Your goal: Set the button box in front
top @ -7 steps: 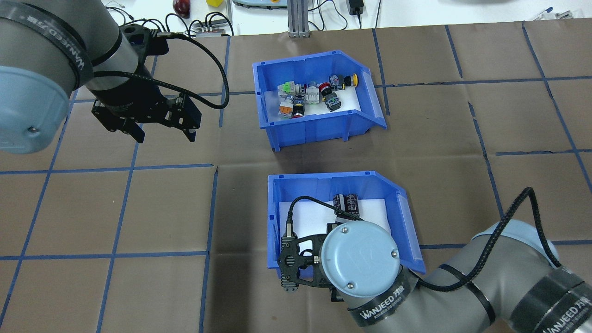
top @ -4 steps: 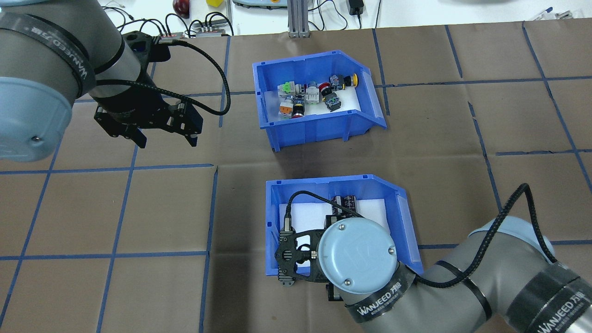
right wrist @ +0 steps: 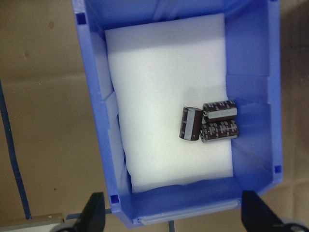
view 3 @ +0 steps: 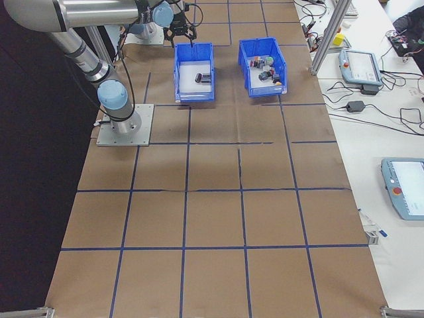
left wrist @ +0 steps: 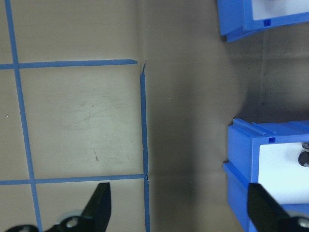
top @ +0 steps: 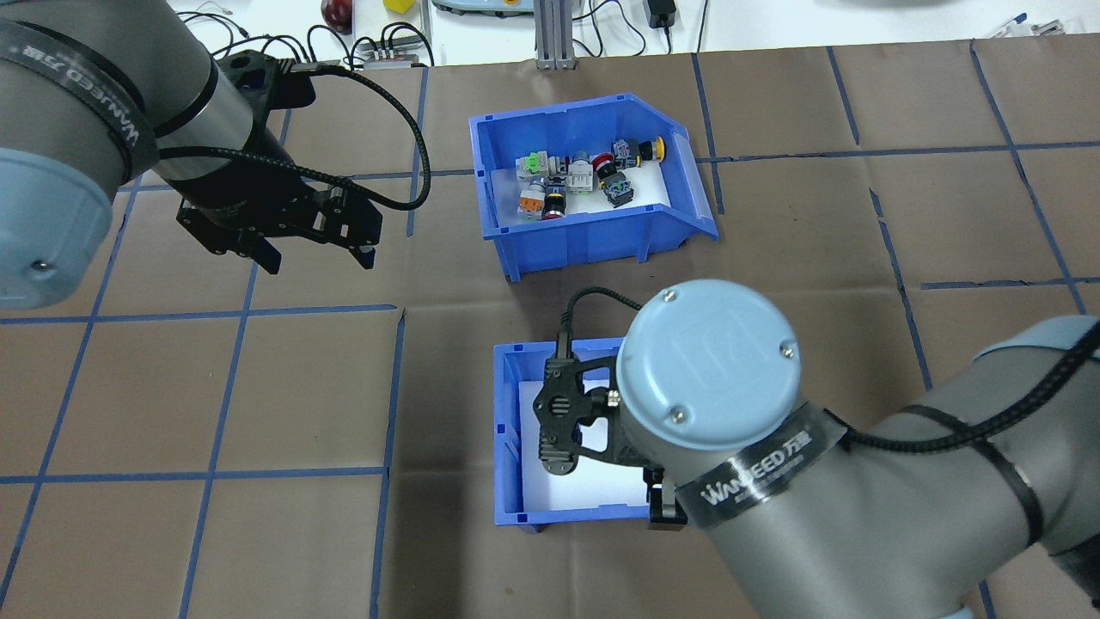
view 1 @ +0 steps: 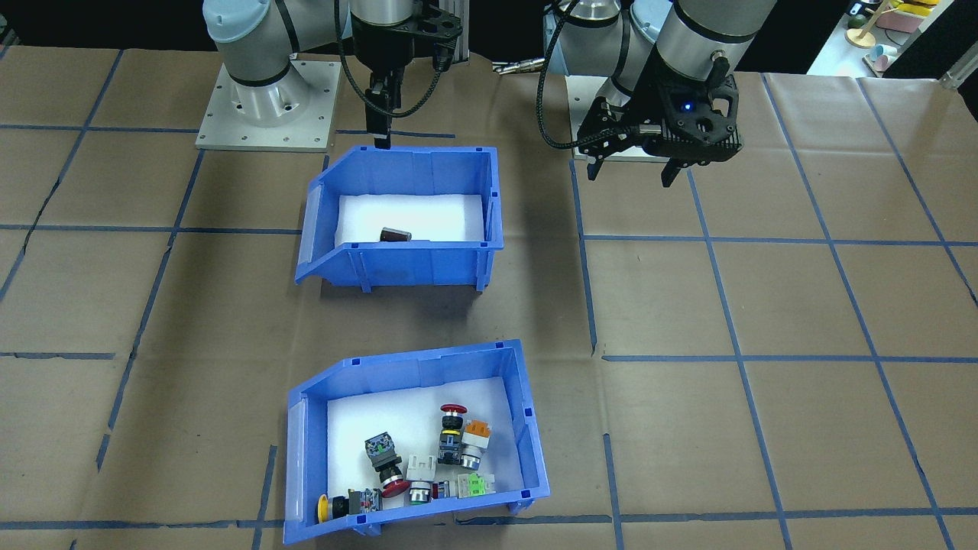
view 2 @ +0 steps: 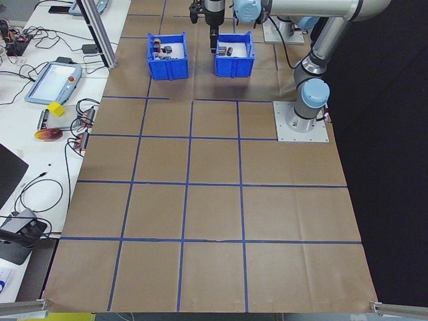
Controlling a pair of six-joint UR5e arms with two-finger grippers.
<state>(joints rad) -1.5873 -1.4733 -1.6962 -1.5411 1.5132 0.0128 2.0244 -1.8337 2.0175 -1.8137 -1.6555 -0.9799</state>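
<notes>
The button box [top: 571, 236] is a blue bin with a white liner, holding red, orange, green and yellow push buttons [top: 576, 176]. It stands on the far side of the table, beyond a second blue bin, and shows nearest the camera in the front-facing view [view 1: 412, 365]. My left gripper [top: 318, 256] hangs open over bare paper to the left of both bins, holding nothing. A corner of the button box [left wrist: 236, 21] shows at the top right of its wrist view. My right gripper [right wrist: 173, 205] is open above the other bin's near wall.
The other blue bin [top: 507, 430] holds dark brown cylinders [right wrist: 210, 123] and stands between the button box and the robot. My right arm covers most of it from overhead. Blue tape lines grid the brown paper. Cables and devices [top: 387, 52] lie past the far edge.
The bin with cylinders slid a little toward the robot. The right arm has since lifted well above that bin's near wall. The left gripper has barely shifted.
</notes>
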